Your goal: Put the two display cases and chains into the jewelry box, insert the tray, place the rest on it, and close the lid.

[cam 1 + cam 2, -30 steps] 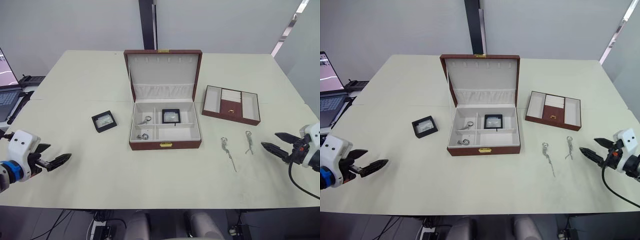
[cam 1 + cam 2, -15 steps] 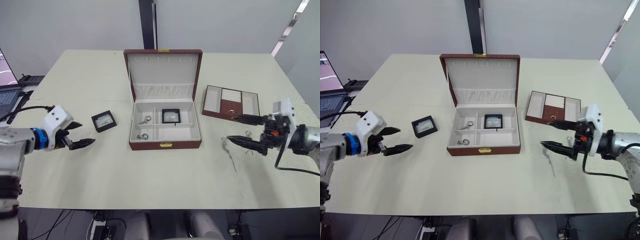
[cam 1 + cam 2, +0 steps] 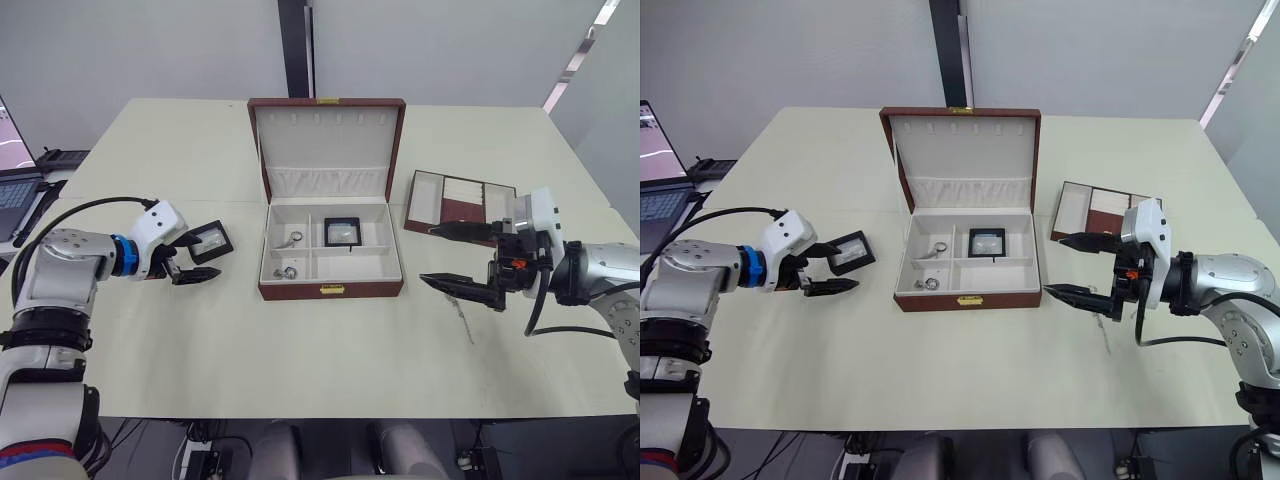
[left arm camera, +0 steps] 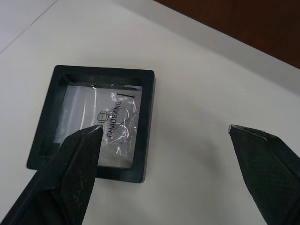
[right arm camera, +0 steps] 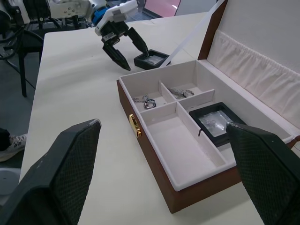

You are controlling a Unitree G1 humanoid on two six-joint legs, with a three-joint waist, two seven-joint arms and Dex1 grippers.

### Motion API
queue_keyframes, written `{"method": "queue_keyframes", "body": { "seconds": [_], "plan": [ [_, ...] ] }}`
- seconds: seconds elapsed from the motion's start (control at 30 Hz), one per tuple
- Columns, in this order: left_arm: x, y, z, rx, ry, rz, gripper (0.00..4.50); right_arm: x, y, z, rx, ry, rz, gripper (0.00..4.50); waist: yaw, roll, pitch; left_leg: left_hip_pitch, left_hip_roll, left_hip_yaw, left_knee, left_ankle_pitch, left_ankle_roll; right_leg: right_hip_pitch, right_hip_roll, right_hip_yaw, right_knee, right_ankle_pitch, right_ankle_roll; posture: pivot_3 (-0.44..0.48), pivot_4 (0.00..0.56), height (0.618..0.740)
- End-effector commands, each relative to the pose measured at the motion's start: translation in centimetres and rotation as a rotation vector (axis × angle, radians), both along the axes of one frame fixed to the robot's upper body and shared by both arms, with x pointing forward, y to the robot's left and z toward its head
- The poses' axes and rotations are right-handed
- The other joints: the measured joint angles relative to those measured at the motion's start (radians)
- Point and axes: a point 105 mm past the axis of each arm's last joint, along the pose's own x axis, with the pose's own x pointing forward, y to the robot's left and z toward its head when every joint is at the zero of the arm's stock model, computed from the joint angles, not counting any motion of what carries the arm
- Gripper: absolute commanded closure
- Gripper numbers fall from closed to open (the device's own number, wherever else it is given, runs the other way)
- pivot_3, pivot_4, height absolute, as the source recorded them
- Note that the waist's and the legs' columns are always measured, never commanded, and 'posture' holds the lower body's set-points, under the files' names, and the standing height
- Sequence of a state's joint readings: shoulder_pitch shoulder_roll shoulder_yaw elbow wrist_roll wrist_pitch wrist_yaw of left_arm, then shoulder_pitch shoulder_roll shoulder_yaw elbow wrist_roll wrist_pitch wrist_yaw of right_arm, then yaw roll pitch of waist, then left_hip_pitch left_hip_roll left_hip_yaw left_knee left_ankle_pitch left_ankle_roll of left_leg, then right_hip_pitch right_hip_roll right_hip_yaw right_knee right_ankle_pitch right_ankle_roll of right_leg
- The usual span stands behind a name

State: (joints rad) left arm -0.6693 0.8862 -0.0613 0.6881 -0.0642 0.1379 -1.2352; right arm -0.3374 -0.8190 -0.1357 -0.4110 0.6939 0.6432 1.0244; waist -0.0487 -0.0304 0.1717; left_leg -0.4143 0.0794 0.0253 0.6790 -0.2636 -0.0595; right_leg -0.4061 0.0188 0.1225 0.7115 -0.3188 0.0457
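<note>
Reaching over the table (image 3: pixel 200 330), the left gripper (image 3: pixel 198 260) hangs with its fingers spread at the loose display case (image 3: pixel 211 238), which lies on the tabletop left of the jewelry box (image 3: pixel 330 262); in the left wrist view one fingertip (image 4: pixel 89 136) overlaps the case's clear window while the other stands well off to the side; whether it touches cannot be told; the box is open, lid upright, with a second display case (image 3: pixel 342 230) in its rear right compartment and chains (image 3: pixel 287 272) in the two left ones; the right gripper (image 3: pixel 448 255) is spread wide just right of the box, above the chains (image 3: pixel 462 310) on the table; the tray (image 3: pixel 462 203) sits behind it
</note>
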Motion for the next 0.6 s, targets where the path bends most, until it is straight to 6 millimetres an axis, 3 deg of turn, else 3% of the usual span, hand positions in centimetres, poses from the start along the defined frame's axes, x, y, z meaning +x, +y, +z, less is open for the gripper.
{"method": "queue_keyframes", "body": {
  "seconds": [0.03,0.17,0.27,0.6],
  "plan": [
    [0.51,0.14,0.73,0.032,-0.026,-0.003,0.06,-0.44,0.41,0.88,0.004,-0.043,0.023,0.0,0.0,0.0,0.0,0.0,0.0,0.0,0.0,0.0,0.0,0.0,0.0,0.0,0.0,0.0,0.0,0.0,0.15,0.74],
    [0.71,0.16,0.55,0.03,-0.026,0.005,0.06,-0.43,0.4,0.86,0.003,-0.041,0.021,0.0,0.0,0.0,0.0,0.0,0.0,0.0,0.0,0.0,0.0,0.0,0.0,0.0,0.0,0.0,0.0,0.0,0.15,0.74],
    [0.84,0.13,0.57,0.026,-0.032,0.007,0.64,-0.48,0.47,0.76,0.003,-0.038,0.022,0.0,0.0,0.0,0.0,0.0,0.0,0.0,0.0,0.0,0.0,0.0,0.0,0.0,0.0,0.0,0.0,0.0,0.15,0.74],
    [1.14,0.08,0.47,0.023,-0.044,0.019,3.77,-0.41,0.6,0.76,0.001,-0.036,0.025,0.0,0.0,0.0,0.0,0.0,0.0,-0.001,0.0,0.0,0.0,0.0,0.0,0.0,0.0,0.0,0.0,0.0,0.15,0.74]
  ]
}}
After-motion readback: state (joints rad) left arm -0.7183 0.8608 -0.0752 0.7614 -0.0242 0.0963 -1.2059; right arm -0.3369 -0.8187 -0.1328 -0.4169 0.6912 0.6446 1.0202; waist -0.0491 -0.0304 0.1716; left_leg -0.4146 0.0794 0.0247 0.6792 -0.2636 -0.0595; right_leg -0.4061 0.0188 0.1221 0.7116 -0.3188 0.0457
